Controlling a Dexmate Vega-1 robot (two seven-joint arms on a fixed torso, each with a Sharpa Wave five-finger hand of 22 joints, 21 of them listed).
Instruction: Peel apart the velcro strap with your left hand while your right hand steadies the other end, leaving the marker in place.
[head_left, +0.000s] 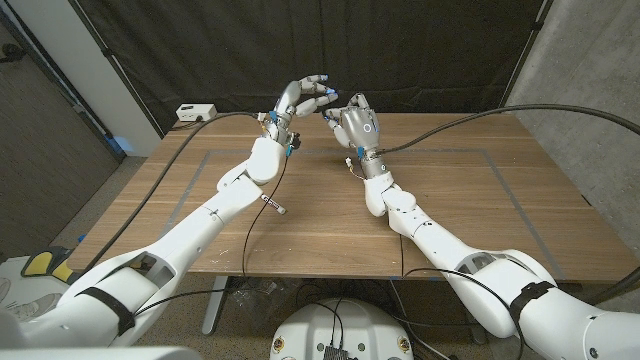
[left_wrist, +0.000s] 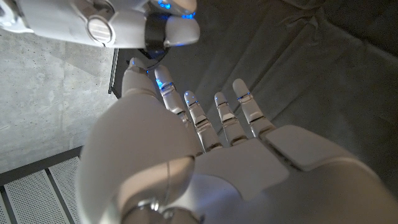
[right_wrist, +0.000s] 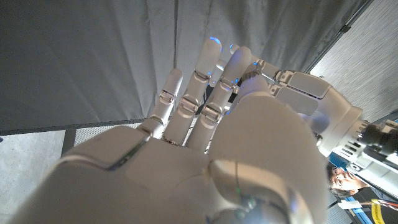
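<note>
I see the table (head_left: 300, 225) under both raised arms. My left hand (head_left: 298, 97) and right hand (head_left: 355, 120) meet in the air above its far edge, fingertips close together. In the left wrist view, the left hand (left_wrist: 205, 155) has fingers extended and slightly apart. In the right wrist view, the right hand (right_wrist: 205, 143) has fingers curled in toward the thumb. I cannot tell whether either holds anything. The strap and marker are hidden; I cannot locate them. A white box (head_left: 195, 112) sits at the far left corner.
</note>
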